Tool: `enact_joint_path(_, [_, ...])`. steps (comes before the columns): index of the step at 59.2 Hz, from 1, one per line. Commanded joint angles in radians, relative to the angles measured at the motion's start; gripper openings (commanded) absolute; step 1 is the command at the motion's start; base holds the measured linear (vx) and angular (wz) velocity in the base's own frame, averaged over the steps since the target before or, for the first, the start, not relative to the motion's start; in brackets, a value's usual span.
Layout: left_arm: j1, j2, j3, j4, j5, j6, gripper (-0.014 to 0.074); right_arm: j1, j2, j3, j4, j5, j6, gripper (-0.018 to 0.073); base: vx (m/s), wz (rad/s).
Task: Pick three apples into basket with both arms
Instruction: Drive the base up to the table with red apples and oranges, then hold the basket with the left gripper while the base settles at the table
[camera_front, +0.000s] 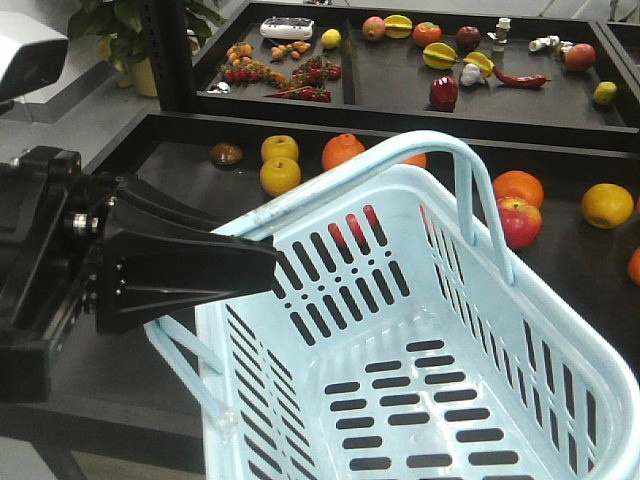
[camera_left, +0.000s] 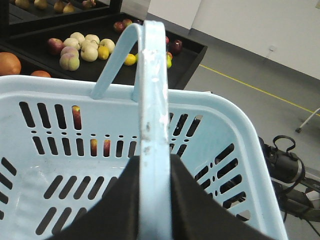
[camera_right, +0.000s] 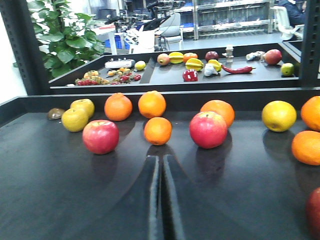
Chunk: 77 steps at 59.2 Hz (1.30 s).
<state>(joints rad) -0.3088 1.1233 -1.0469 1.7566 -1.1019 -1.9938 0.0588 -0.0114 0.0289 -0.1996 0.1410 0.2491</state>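
The pale blue basket (camera_front: 560, 330) hangs tilted close to the front camera, and nothing lies inside it. My left gripper (camera_front: 262, 266) is shut on one of its hoop handles (camera_left: 152, 115), which runs up between the black fingers (camera_left: 200, 200). One apple (camera_front: 518, 220) lies on the black shelf behind the basket, and a second apple (camera_front: 350, 228) shows through the slots. In the right wrist view, my right gripper (camera_right: 160, 159) is shut and empty, low over the shelf. Two apples (camera_right: 100, 136) (camera_right: 208, 129) lie ahead of it to either side. A third apple (camera_right: 314, 212) is cut off at the right edge.
Oranges (camera_right: 157, 130) (camera_right: 151, 104) and yellow fruits (camera_right: 278, 115) lie among the apples. A raised black rim (camera_right: 160, 95) bounds the shelf's far side. Behind it, another shelf (camera_front: 400, 70) carries mixed produce. A potted plant (camera_right: 65, 40) stands at the back left.
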Motion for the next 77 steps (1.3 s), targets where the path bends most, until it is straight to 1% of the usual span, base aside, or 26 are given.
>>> enact_joint_path(1, [0.0, -0.024, -0.025, 0.02, 0.016, -0.009, -0.0006, -0.001, -0.012, 0.012, -0.006, -0.076, -0.002, -0.0005, 0.06, -0.12])
enact_joint_path(77, [0.0, -0.024, -0.025, 0.02, 0.016, -0.009, -0.0006, -0.001, -0.012, 0.012, -0.006, -0.076, -0.002, -0.0005, 0.06, -0.13])
